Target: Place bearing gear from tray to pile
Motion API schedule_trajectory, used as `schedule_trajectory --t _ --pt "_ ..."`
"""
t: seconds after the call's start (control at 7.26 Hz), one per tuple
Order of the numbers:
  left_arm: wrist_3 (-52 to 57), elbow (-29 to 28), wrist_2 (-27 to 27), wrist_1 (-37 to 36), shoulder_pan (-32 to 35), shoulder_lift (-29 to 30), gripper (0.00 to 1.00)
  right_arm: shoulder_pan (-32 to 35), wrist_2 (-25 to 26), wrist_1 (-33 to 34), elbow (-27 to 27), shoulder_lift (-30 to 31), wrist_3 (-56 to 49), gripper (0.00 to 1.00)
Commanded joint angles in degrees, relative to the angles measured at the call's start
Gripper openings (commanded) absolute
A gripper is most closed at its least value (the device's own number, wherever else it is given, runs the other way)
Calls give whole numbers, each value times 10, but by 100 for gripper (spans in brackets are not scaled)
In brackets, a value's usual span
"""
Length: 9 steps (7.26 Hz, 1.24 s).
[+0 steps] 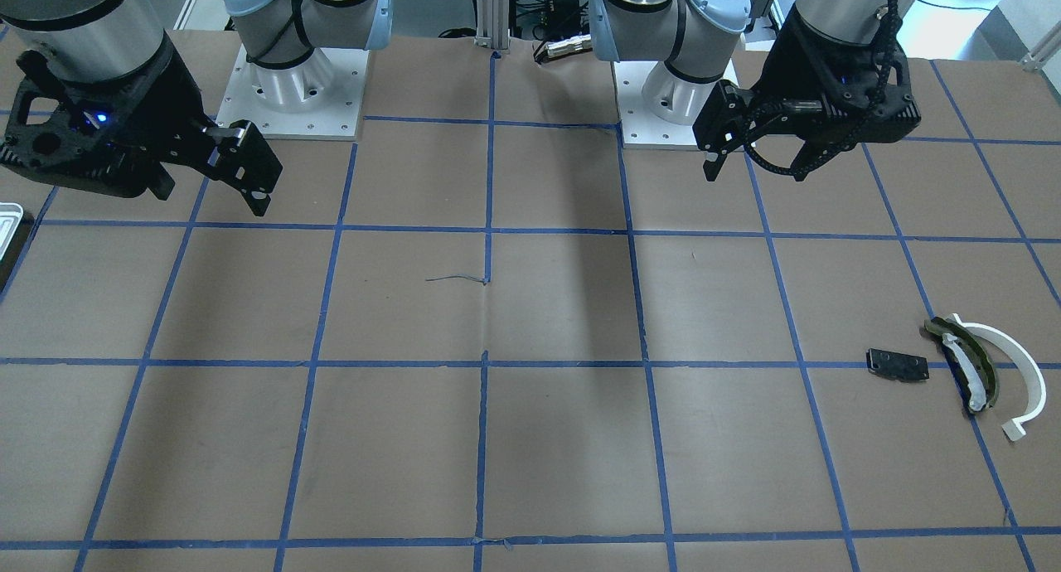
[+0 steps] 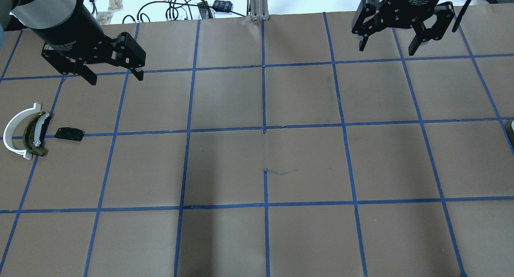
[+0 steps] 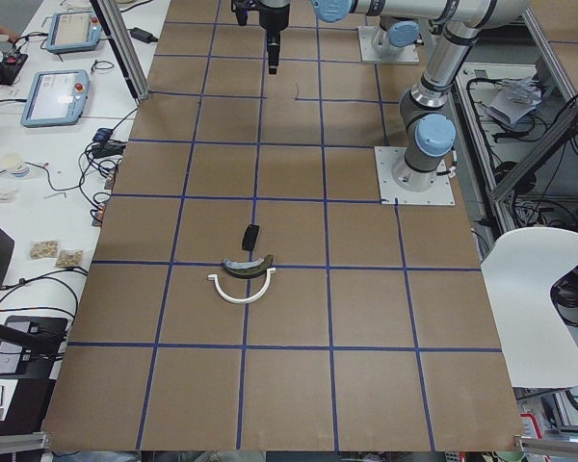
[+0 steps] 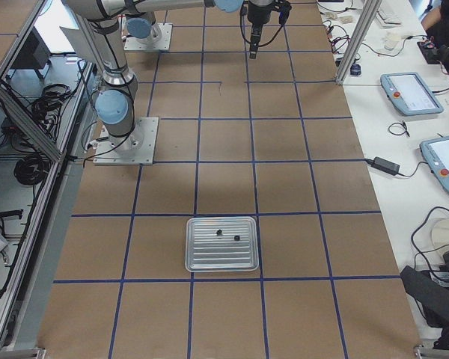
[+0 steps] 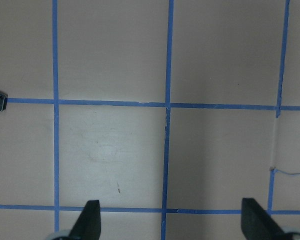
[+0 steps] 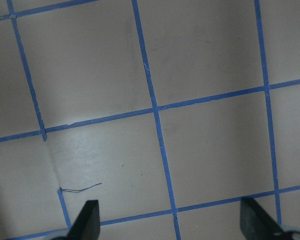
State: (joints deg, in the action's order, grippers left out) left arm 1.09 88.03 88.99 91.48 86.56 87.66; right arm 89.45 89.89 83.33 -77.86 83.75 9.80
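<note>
Brown paper gridded with blue tape is laid over the table point(image 2: 305, 164). In the overhead view the pile point(image 2: 28, 138) is found at 9 o'clock. It is made up of a white arc point(image 2: 7, 130), an olive-and-white piece point(image 2: 38, 126) nested against it, and a black plate point(image 2: 69, 133) just beside, toward 3 o'clock.

The tray point(image 4: 209, 258) is seen whole only from the right-end camera. In overhead terms it lies at the table's 3 o'clock edge, well apart from the pile. Two small dark parts point(image 4: 219, 231) are noted in it, too small for the bearing gear to be told.

The left gripper point(image 2: 116, 77) is held at 10 o'clock and the right gripper point(image 2: 387, 49) at 1 o'clock. Both are raised above the table, fingers spread, with nothing between them.

Progress is judged nil: no gear is seen at the pile and none is gripped. Left to be done: reach to the tray, pick, carry across, release at the pile.
</note>
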Motion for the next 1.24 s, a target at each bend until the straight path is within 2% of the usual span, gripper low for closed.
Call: schedule_trajectory --t 0.0,0.55,0.69,0.83,1.1 --pt "14 -3 0 -2 -1 3 100 0 1 -1 0 -1 -1 100" --pt "16 -4 5 -8 0 4 100 -7 2 -4 1 -4 -15 100" --pt "16 -1 5 -9 0 1 100 -21 13 -3 2 -5 -49 100" --pt "16 -1 5 -9 0 2 100 -57 51 -5 2 -4 -115 100" --pt "17 -3 5 -10 0 3 100 -156 56 -5 0 -5 -289 100"
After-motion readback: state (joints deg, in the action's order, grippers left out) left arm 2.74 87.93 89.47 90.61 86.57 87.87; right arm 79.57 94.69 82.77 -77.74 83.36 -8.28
